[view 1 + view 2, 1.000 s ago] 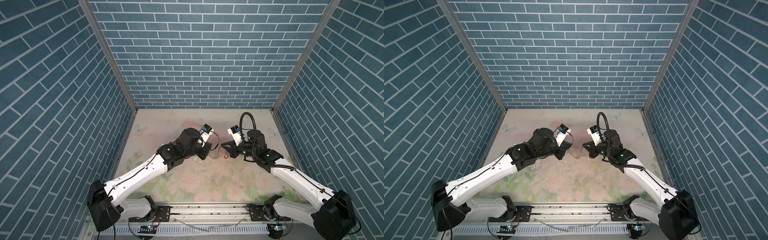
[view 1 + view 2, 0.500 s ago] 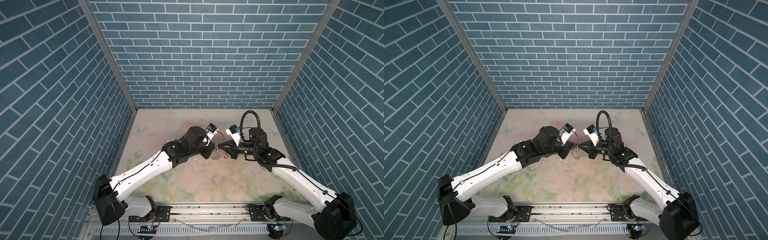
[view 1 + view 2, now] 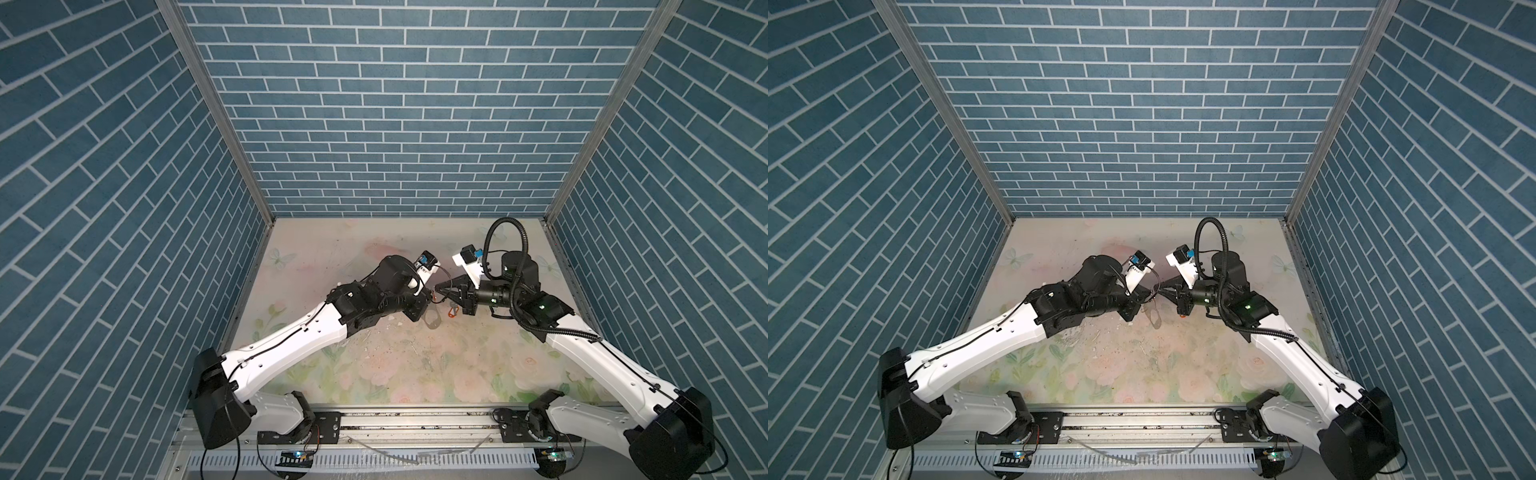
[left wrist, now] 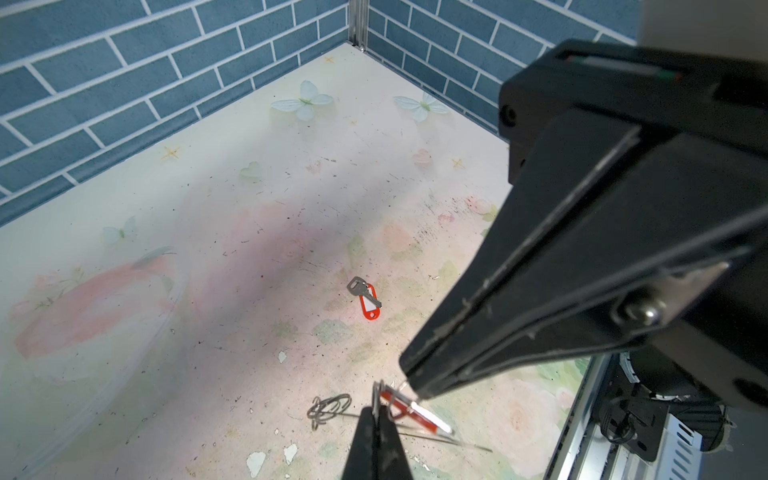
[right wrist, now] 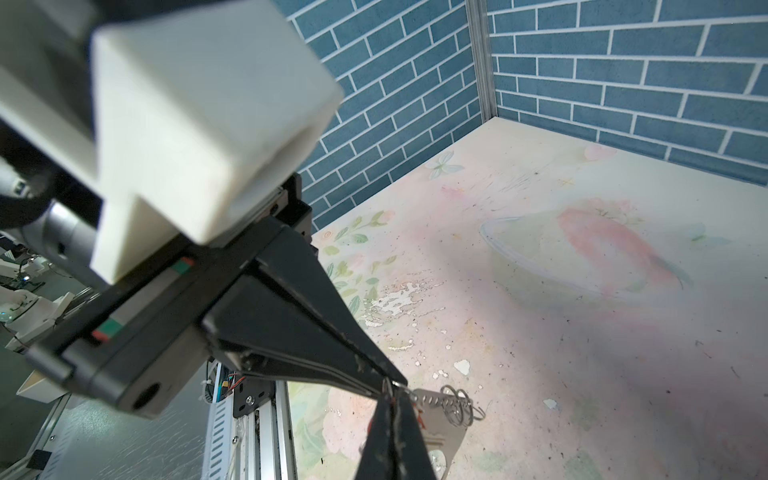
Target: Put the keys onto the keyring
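Keyring (image 5: 437, 419) pinched in fully closed L hand (image 5: 393, 380), red-tag key (image 4: 419, 413) in closed R hand (image 4: 411, 387), tips meeting.

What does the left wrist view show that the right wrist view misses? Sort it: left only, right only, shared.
Left wrist only: a loose key lying on the table. Right wrist only: the keyring's flat face, with its row of holes. Shared: the left gripper and right gripper, jaws shut, meeting at the tips, plus the keyring's silver rings.
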